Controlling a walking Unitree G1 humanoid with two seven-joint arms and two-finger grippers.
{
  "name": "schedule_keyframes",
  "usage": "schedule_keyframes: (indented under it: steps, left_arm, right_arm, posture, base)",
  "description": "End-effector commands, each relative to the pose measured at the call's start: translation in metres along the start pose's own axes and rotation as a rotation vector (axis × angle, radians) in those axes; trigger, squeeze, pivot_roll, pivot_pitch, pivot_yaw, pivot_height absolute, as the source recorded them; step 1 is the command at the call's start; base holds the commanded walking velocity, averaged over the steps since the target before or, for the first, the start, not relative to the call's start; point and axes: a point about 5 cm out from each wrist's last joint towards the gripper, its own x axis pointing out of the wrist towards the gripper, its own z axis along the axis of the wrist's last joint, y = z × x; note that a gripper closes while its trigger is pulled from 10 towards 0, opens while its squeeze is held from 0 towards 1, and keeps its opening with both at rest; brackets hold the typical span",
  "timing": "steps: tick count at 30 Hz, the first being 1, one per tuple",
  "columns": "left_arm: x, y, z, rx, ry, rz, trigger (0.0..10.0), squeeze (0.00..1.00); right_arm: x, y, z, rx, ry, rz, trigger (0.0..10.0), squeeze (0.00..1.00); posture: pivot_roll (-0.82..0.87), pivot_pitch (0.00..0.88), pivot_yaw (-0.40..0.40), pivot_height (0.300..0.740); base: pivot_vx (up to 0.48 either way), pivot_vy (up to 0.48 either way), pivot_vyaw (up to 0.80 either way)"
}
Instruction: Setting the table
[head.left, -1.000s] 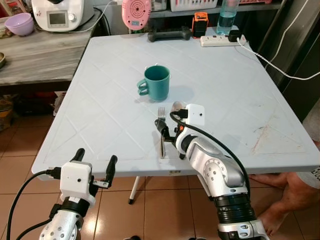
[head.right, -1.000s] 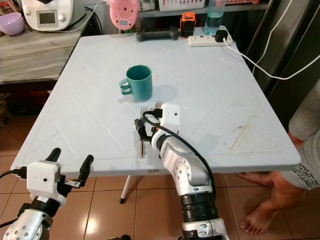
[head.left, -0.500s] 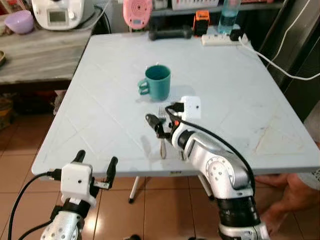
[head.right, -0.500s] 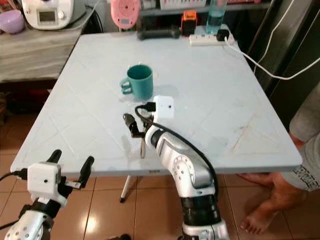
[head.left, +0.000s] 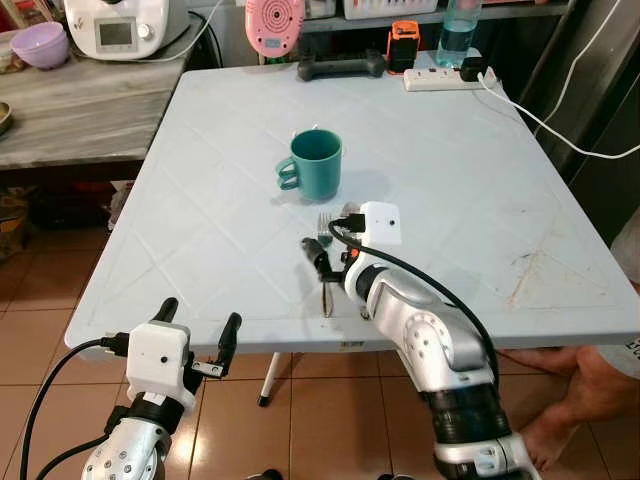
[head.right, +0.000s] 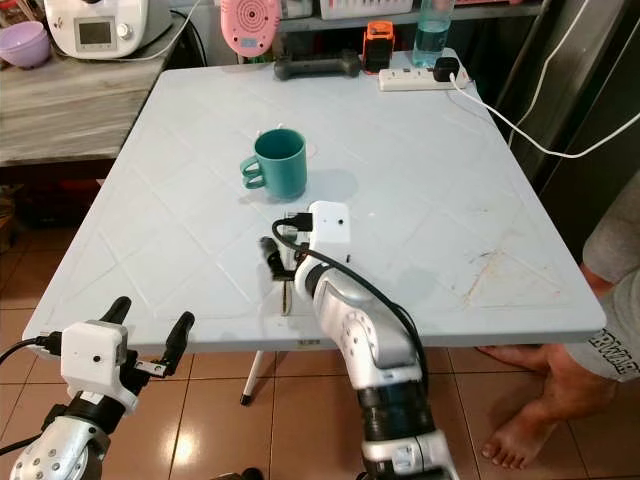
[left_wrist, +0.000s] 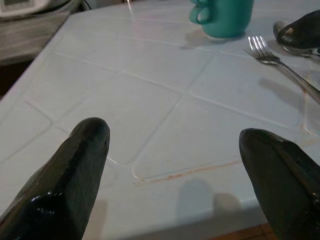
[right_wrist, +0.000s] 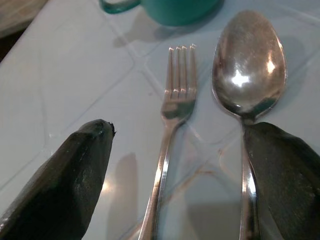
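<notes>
Right gripper (right_wrist: 175, 175) low over the cutlery on the bench (head.left: 200, 200), fingers spread and holding nothing.
The fork (right_wrist: 170, 130) lies flat between its two fingers; the spoon (right_wrist: 248, 70) lies just beside the fork, its handle running under one finger; the mug (head.left: 313, 164) stands beyond the fingertips; the left gripper (head.left: 195, 325) hangs just off the bench's near edge, fingers wide apart and empty.

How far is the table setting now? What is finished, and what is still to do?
Done so far: a green mug stands on the table, and a fork and spoon lie side by side in front of it. In hand: the right gripper sits open over the two. The left gripper, also open, waits off the table's edge. No plate is set yet.
</notes>
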Motion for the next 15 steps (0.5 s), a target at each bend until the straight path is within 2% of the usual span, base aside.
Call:
schedule_keyframes:
  steps: [1,4,6,8,15]
  left_arm:
    - [-0.002,0.000,-0.004,-0.005,0.029,-0.014,10.0,0.00]
    - [-0.003,-0.003,-0.005,-0.012,0.033,-0.022,10.0,0.00]
    - [-0.004,-0.003,-0.005,-0.012,0.034,-0.022,10.0,0.00]
    - [-0.004,-0.004,-0.005,-0.015,0.036,-0.021,10.0,0.00]
    - [-0.003,-0.004,-0.006,-0.023,0.038,-0.020,10.0,0.00]
  right_arm:
    - [0.005,0.022,0.005,0.028,-0.006,0.048,10.0,0.00]
    - [0.013,0.018,0.002,0.027,0.032,-0.063,10.0,0.00]
    - [0.014,0.018,0.002,0.026,0.034,-0.074,9.6,0.00]
    - [0.016,0.026,0.002,0.033,0.033,-0.024,10.0,0.00]
    - [0.012,0.048,0.020,-0.006,-0.004,0.060,10.0,0.00]
  posture:
    - [-0.01,0.178,0.090,0.740]
    - [-0.01,0.182,0.089,0.740]
    - [-0.01,0.183,0.089,0.740]
    - [-0.01,0.184,0.088,0.740]
    - [-0.02,0.188,0.079,0.740]
  base:
    - [0.000,0.000,0.00]
    - [0.000,0.000,0.00]
    - [0.000,0.000,0.00]
    - [0.000,0.000,0.00]
    - [0.000,0.000,0.00]
